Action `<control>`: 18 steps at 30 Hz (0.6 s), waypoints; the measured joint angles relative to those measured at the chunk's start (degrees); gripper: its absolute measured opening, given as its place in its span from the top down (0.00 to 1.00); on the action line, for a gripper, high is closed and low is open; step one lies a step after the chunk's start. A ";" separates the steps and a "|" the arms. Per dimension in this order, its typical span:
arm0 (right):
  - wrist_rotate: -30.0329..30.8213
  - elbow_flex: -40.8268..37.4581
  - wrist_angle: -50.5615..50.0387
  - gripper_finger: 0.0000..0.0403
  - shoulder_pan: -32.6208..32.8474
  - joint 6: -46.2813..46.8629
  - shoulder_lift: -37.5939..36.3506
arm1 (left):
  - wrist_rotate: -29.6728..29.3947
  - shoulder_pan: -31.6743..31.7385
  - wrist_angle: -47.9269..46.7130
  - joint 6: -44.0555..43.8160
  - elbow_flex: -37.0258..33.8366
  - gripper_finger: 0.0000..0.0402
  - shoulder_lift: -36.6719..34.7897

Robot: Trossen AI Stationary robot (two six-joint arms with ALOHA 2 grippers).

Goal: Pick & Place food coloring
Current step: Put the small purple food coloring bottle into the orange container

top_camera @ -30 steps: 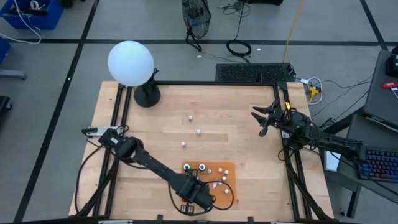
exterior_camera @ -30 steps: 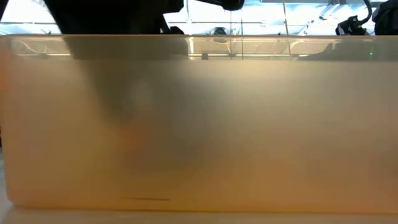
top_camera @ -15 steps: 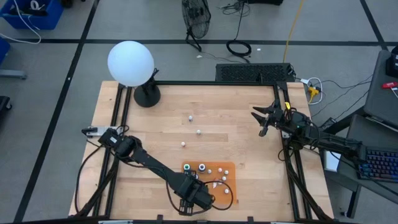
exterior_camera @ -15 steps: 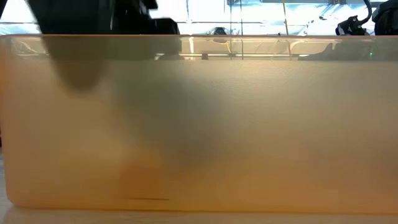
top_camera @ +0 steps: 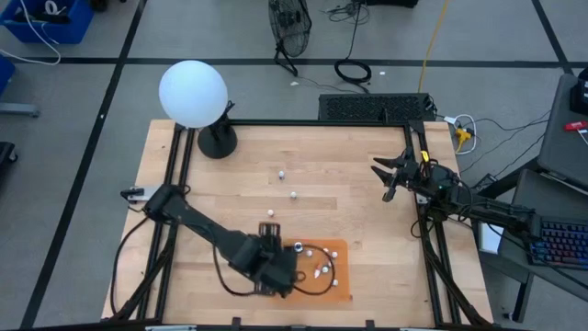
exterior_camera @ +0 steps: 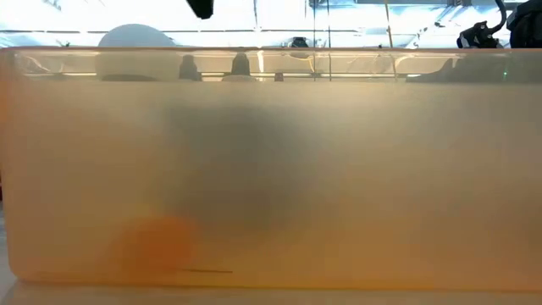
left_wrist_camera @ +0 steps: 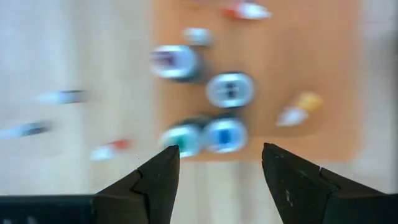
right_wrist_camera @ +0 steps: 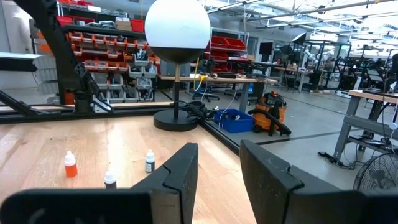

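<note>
- The left end effector (left_wrist_camera: 217, 171) hangs over the left edge of the orange mat (top_camera: 338, 276), toward the front of the wooden desk (top_camera: 349, 202). Its two dark fingers (left_wrist_camera: 152, 180) stand spread with nothing between them.
- Seen from the left wrist, four round bottles sit clustered on the mat just past the fingertips: a green-capped bottle (left_wrist_camera: 182, 138) and a blue-capped bottle (left_wrist_camera: 225, 134) touch side by side, a grey-topped bottle (left_wrist_camera: 230, 89) sits just beyond the blue one, and a fourth round bottle (left_wrist_camera: 174, 62) lies beyond that.
- A yellow-tipped dropper (left_wrist_camera: 298, 107) lies tilted on the mat beside the cluster, and a red-tipped dropper (left_wrist_camera: 245, 10) lies near the mat's middle.
- Off the mat, on bare wood, more small bottles stand upright — one with a red tip (left_wrist_camera: 109, 149) near the mat's edge, and two darker ones (left_wrist_camera: 62, 96) farther out. They are too blurred to tell more.
- In the high view, three small bottles (top_camera: 292, 194) stand well apart from the mat, in a loose line across the middle of the desk.
- The right end effector (top_camera: 390, 176) waits at the right edge of the desk, well away from the mat. Its fingers (right_wrist_camera: 177, 168) are parted and hold nothing.
- From the right wrist, an orange bottle (right_wrist_camera: 70, 164) and two dark-bottomed bottles (right_wrist_camera: 149, 161) stand upright on the wood; a white globe lamp (right_wrist_camera: 177, 28) on a black base rises at the desk's far corner.
- The low view is filled by a hazy orange surface — no bottles can be made out there.
</note>
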 joint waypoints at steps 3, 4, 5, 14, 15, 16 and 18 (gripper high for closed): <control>-0.02 0.00 0.00 0.73 0.02 -0.02 0.00 | -5.98 1.64 -3.14 0.49 0.00 0.43 -2.57; -0.02 0.00 0.00 0.73 0.00 0.00 0.00 | -6.81 2.49 -3.83 0.56 0.00 0.43 -3.36; 0.00 0.01 0.00 0.73 0.00 -0.02 0.00 | -7.17 3.41 -4.31 0.66 0.00 0.43 -4.00; -0.02 0.02 -0.11 0.73 0.02 0.00 0.00 | -5.71 14.56 -8.49 9.91 -1.09 0.43 -4.83; -0.01 0.01 -0.11 0.73 0.01 -0.01 0.00 | -4.21 15.80 -7.77 11.83 -1.34 0.43 -4.76; -0.01 0.01 -0.11 0.73 0.01 -0.01 0.00 | -2.61 16.92 -6.97 13.70 -1.52 0.43 -4.67; 0.00 0.02 -0.09 0.73 0.00 -0.01 0.00 | -0.18 19.30 -5.58 16.95 -2.23 0.43 -4.69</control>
